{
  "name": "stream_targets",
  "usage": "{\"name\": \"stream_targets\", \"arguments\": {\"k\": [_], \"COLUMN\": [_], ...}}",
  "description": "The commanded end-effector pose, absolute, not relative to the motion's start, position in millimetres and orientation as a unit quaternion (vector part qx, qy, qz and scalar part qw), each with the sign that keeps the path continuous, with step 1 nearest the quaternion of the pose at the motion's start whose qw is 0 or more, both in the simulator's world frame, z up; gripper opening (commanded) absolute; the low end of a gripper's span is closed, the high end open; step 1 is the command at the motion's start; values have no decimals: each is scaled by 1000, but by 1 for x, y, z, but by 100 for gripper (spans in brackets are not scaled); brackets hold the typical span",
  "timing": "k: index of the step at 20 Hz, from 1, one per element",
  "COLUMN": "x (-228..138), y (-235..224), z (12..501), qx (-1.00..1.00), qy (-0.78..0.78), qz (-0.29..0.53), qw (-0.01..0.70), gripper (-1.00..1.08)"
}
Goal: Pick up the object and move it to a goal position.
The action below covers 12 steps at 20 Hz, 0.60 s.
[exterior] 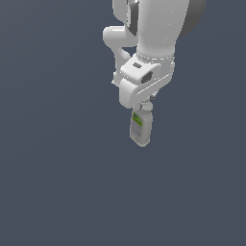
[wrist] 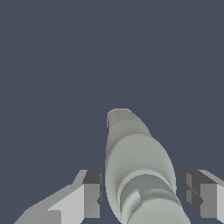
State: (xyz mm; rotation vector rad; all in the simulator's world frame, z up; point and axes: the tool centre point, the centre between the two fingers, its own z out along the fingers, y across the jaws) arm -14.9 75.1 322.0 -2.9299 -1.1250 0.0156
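My arm (exterior: pixel 149 33) reaches down over a plain dark ground. The bottle (exterior: pixel 141 126) is upright below my gripper (exterior: pixel 145 106), cap end between my fingers (wrist: pixel 89 192). In the wrist view narrow gaps show either side, so I cannot tell if I grip it.

The bottle (exterior: pixel 140 126) is directly below the gripper (exterior: pixel 144 104), its cap end up at the gripper and its base pointing down; the arm (exterior: pixel 153 33) rises above the gripper toward the exterior view's upper right; in the wrist view the bottle (wrist: pixel 138 170) lies between the two fingers (wrist: pixel 89 194), a narrow gap showing on either side.
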Motion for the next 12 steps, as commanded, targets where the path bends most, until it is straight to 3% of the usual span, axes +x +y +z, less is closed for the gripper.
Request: {"name": "stream_targets", "arguments": {"k": [1, 12], "x": [-13, -11], "y": [78, 82], "z": [346, 376], "qx": [-934, -934], "qy": [-358, -358], "qz": [0, 0], "qw": [0, 0], "gripper": [-100, -100]}}
